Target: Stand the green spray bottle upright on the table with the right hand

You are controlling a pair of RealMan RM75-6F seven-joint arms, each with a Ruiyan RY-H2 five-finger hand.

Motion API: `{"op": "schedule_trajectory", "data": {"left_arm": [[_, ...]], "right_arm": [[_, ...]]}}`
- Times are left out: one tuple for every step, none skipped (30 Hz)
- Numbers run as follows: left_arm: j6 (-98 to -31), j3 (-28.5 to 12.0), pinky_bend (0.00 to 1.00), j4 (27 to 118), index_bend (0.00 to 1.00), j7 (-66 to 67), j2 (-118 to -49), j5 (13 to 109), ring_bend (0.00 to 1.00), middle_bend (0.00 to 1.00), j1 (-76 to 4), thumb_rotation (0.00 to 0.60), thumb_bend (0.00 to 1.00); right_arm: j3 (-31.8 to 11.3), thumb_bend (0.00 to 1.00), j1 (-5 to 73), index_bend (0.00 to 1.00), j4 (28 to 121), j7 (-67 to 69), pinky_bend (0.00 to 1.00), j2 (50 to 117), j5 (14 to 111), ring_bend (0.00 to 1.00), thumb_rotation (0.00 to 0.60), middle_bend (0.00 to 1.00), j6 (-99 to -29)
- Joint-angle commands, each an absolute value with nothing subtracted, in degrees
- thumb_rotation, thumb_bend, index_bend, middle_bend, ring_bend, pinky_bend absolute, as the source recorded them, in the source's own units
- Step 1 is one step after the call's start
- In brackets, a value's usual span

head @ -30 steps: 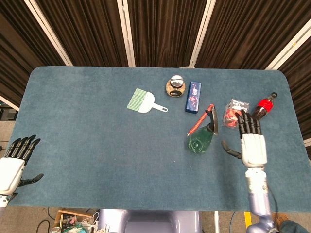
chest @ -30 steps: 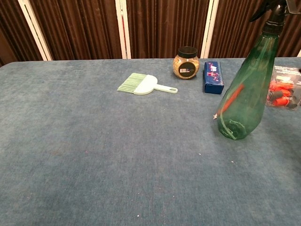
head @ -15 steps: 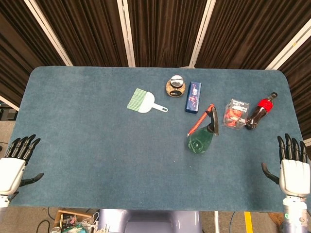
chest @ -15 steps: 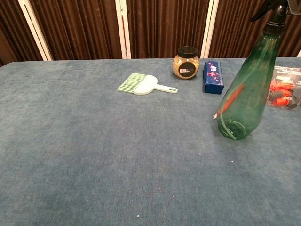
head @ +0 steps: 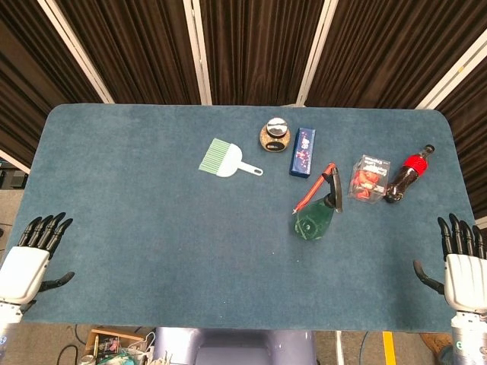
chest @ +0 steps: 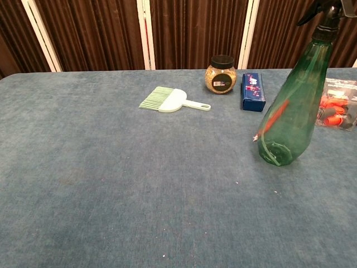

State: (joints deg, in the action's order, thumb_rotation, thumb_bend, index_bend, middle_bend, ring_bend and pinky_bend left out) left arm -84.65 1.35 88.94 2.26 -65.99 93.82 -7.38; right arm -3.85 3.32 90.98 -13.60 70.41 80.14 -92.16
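Right hand (head: 464, 266) sits at the desk's near right corner, well apart from the green spray bottle (head: 316, 211): palm down, fingers (head: 455, 232) spread and straight, holding nothing. Only head view shows it; chest view doesn't.

Left hand (head: 27, 262) is at the opposite near corner, far left of the bottle, also flat w/ fingers apart, nothing in it.

Green spray bottle stands upright on the blue desk (head: 152, 228), right of centre. In chest view the bottle (chest: 293, 114) rises tall, wide base on the cloth, narrowing to a black trigger head (chest: 323, 14) at top. Red-orange stick behind the bottle shows through the green body. No hand touches it.

Rel. to the bottle:
- Clear pack w/ red items (head: 368, 179) just behind-right, near but apart.
- Cola bottle w/ red cap/label (head: 406, 175) right of that pack, lying on the desk, cap end pointing to the far right.
- Blue box (head: 303, 152) behind, slightly left.
- Round jar w/ dark lid (head: 275, 136) just left of the blue box, upright.
- Pale green hand brush (head: 225, 160) further left and behind, lying flat, handle pointing toward the bottle side.

Dark curtains w/ white strips (head: 198, 49) run behind the desk's far edge.
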Motion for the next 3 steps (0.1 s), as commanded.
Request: {"op": "schedule_trajectory", "data": {"left_arm": [[-84.57,1.34,0.00,88.83,0.00,1.97,-65.99,93.77,0.00,0.00,-7.45,0.600,0.01],[-84.47,1.30,0.00,88.85,0.00,1.75,-65.90,93.57,0.00,0.00,-7.46,0.600,0.01],[-84.51,1.17,0.00,88.84,0.00,1.73,-65.88,93.39,0.00,0.00,-7.47,0.600,0.01]], "right_arm": [[-3.71,0.32,3.24,0.00,90.76,-13.31,0.00,70.40,80.21,0.00,0.600,0.00,-91.63],[-3.76,0.32,3.26,0.00,90.56,-13.19,0.00,70.47,80.15,0.00,0.600,0.00,-91.38],[-3.81,0.32,3.35,0.00,90.37,-13.16,0.00,70.53,80.20,0.00,0.600,0.00,-91.16]]}}
